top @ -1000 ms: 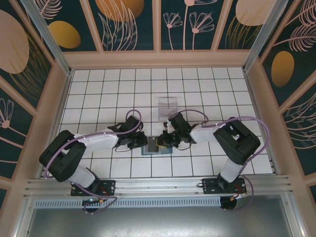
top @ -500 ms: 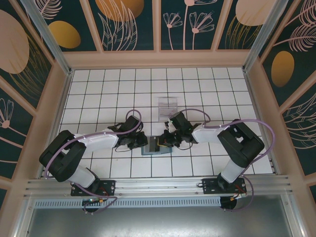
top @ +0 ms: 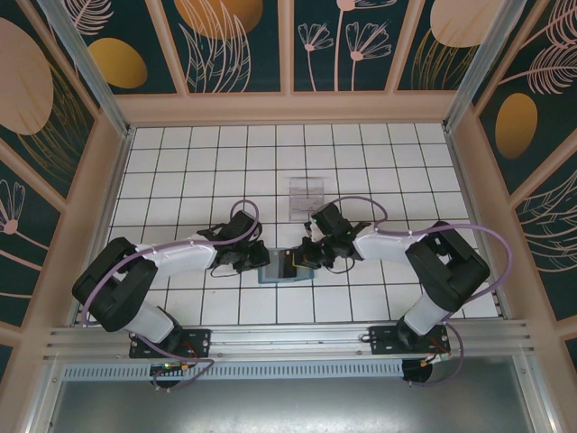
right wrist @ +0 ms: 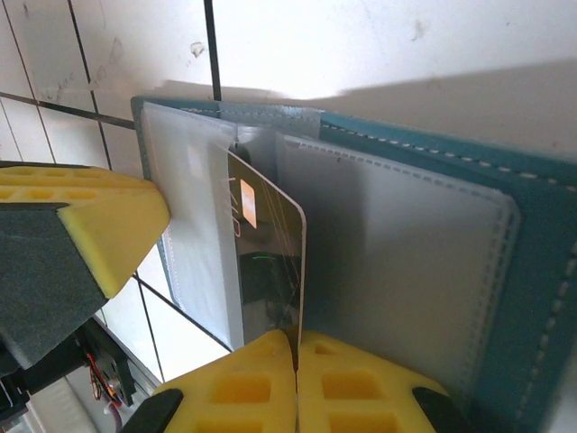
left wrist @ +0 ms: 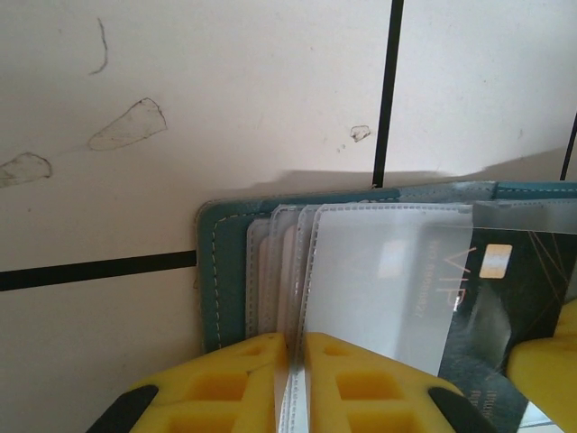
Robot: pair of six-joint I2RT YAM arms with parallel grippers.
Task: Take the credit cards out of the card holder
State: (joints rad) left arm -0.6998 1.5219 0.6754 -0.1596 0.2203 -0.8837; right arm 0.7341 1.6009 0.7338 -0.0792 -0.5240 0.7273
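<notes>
The teal card holder (top: 281, 273) lies open on the tiles between both arms. My left gripper (left wrist: 295, 341) is shut on one of its clear inner sleeves (left wrist: 379, 280), at the holder's teal edge (left wrist: 209, 271). My right gripper (right wrist: 296, 338) is shut on the edge of a dark credit card (right wrist: 266, 262) with an orange chip. That card stands on edge and sticks partway out of a sleeve. The same dark card (left wrist: 527, 289) shows under the sleeve in the left wrist view. In the top view the left gripper (top: 262, 262) and the right gripper (top: 294, 262) almost meet over the holder.
A clear plastic tray (top: 306, 195) stands about two tiles behind the holder. The left gripper's yellow finger (right wrist: 90, 221) sits close to the left of the card. The pink frame walls (top: 108, 180) ring the white tiled floor.
My right gripper has closed fully on the dark card, and the right arm has shifted slightly to the right. The left gripper has kept its hold and place.
</notes>
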